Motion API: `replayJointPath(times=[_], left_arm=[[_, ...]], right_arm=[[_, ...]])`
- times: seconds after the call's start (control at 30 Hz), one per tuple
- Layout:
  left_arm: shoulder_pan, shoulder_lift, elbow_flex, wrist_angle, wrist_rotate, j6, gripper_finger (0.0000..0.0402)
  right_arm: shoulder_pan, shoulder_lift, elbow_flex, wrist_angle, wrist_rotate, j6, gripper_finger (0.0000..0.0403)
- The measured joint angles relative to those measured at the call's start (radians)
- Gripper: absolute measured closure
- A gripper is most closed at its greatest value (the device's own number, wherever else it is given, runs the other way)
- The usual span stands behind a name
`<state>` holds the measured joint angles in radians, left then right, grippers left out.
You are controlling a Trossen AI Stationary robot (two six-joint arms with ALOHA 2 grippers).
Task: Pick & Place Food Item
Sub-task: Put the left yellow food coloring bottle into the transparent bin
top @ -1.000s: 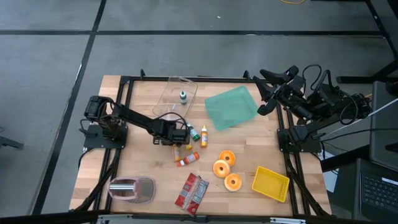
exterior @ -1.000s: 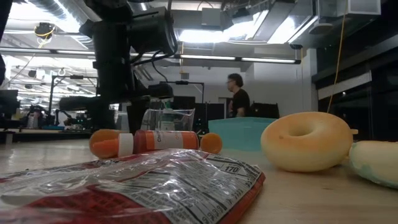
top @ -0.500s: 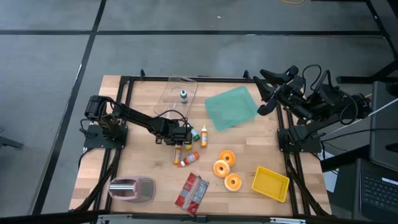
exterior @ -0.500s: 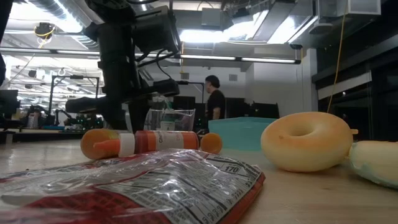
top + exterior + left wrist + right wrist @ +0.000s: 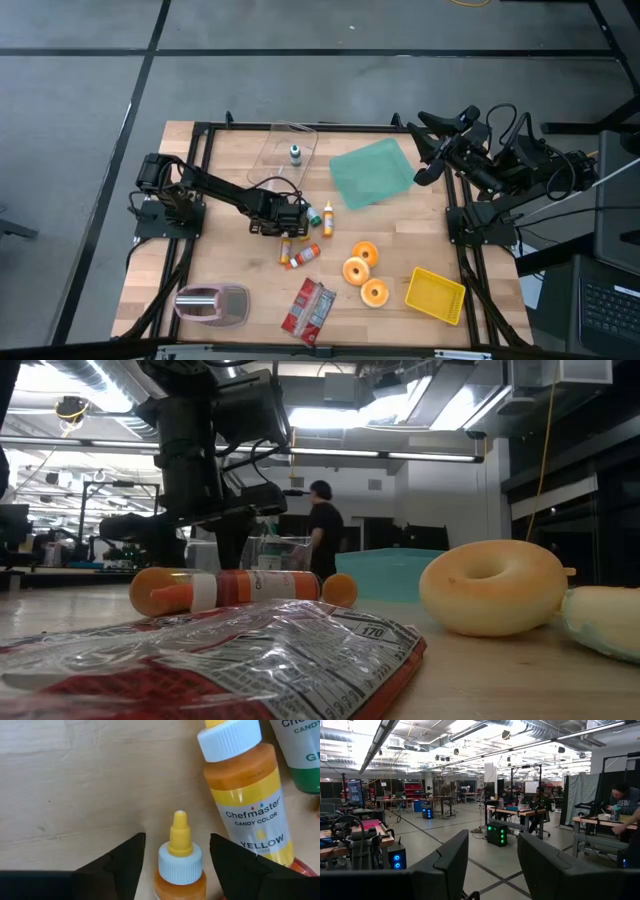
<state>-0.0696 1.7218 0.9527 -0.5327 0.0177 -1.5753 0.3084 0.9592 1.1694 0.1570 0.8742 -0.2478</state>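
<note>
Early days on this one, I'd say. The left hand [image 5: 283, 222] is down near the middle of the counter [image 5: 215, 180], fingers apart on either side of a little orange bottle [image 5: 179, 865] that's lying flat on the wood. It isn't clamped on it, so nothing is picked up. That leaves the squeeze, the lift and the drop-off. My guess is it goes in the clear bin [image 5: 278, 150], but I can't say for sure. The right hand [image 5: 428, 165] is parked up high past the counter's right edge, fingers apart with nothing between them.

Head count, big stuff first:
- 1 teal bin [image 5: 372, 172], just beside the clear bin
- 1 clear bin, with one bottle [image 5: 295, 153] already inside
- 1 yellow tray [image 5: 436, 295], near the right front corner
- 1 pink-and-grey thing [image 5: 212, 303], can't tell what it is
- 1 red snack packet [image 5: 308, 310]
- 3 donuts [image 5: 364, 252], bunched together
- 6 bottles that I can make out: the orange one, a yellow one [image 5: 245, 805] and a green one [image 5: 300, 750] close by, another orange one to the right of the green, a red one [image 5: 303, 257], plus the one in the bin
</note>
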Motion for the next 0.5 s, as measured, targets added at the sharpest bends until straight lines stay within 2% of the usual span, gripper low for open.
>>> replayJointPath(times=[0.23,0.37,0.5], left_arm=[[0.007,0.0,0.0,0.013,-0.02,0.0,0.0218],[0.006,0.0,0.0,0.014,0.001,0.011,0.0244],[0.006,0.0,0.0,0.015,0.017,0.036,0.0252]], right_arm=[[0.0,0.0,0.0,-0.001,0.027,-0.003,0.0234],[0.0,0.0,0.0,-0.001,0.027,-0.003,0.0234],[0.0,0.0,0.0,-0.001,0.027,-0.003,0.0234]])
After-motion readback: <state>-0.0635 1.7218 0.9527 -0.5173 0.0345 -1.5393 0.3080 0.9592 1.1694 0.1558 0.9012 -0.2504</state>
